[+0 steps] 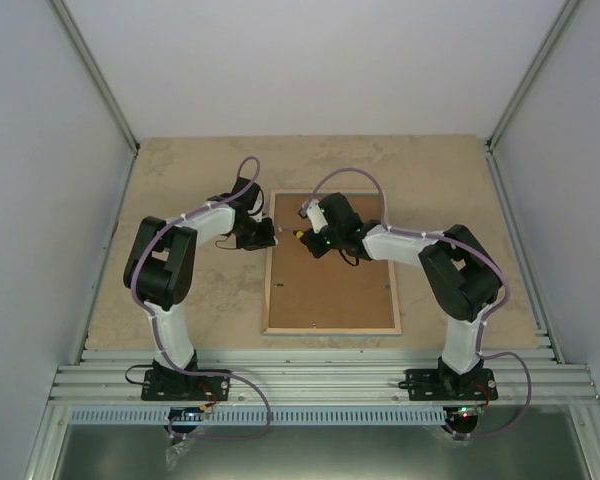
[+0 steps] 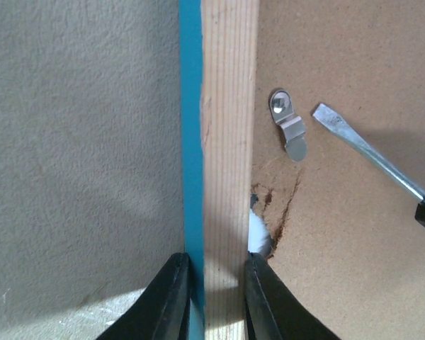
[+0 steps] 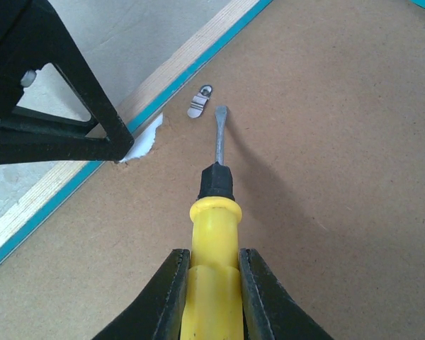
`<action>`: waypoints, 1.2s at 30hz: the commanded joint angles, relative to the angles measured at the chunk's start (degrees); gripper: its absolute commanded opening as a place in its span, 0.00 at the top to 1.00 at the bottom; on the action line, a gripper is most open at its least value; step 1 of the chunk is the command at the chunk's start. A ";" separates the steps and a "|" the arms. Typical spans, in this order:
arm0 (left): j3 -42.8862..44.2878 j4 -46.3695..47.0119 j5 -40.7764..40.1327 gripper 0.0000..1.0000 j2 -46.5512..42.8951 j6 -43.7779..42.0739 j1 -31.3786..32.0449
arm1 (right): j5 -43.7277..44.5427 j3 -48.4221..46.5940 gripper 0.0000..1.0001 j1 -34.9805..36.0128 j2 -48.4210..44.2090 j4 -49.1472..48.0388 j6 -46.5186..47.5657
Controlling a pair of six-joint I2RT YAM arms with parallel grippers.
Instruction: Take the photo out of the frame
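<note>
The frame [image 1: 280, 300] lies face down on the table, its light wood back up and its turquoise edge [image 2: 191, 142] showing. The brown backing board [image 1: 330, 290] fills it and hides the photo. My left gripper [image 2: 217, 273] is shut on the frame's left rail [image 2: 229, 142]. My right gripper [image 3: 214, 265] is shut on a yellow-handled screwdriver [image 3: 214, 283]. Its flat tip [image 3: 220, 112] hovers beside a small metal retaining clip [image 3: 200, 101], also seen in the left wrist view [image 2: 289, 127]. The board is torn next to the left fingers, and white [image 2: 257, 234] shows through.
The beige tabletop [image 1: 180, 170] is bounded by grey walls on three sides and an aluminium rail [image 1: 320, 385] at the near edge. Both arms reach over the frame's upper part.
</note>
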State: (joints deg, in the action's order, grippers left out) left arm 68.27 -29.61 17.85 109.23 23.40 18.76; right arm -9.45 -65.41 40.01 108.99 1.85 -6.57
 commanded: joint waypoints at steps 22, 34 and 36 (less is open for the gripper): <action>-7.91 3.52 1.89 1.00 -5.01 9.07 -4.39 | 2.22 3.67 1.00 -0.86 -6.78 -0.18 -0.98; -25.84 16.22 1.05 1.00 -18.86 31.62 -5.67 | 3.01 10.36 1.00 -5.15 -13.48 -3.70 -4.57; -29.53 18.86 1.02 0.99 -20.85 36.12 -5.52 | 2.40 10.84 1.00 -5.45 -13.88 -4.01 -4.30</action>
State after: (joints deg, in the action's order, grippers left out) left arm 44.71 -17.91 15.33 91.64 45.47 12.97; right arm -6.68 -55.75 34.89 96.92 0.69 -10.20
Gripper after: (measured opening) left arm 0.204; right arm 0.176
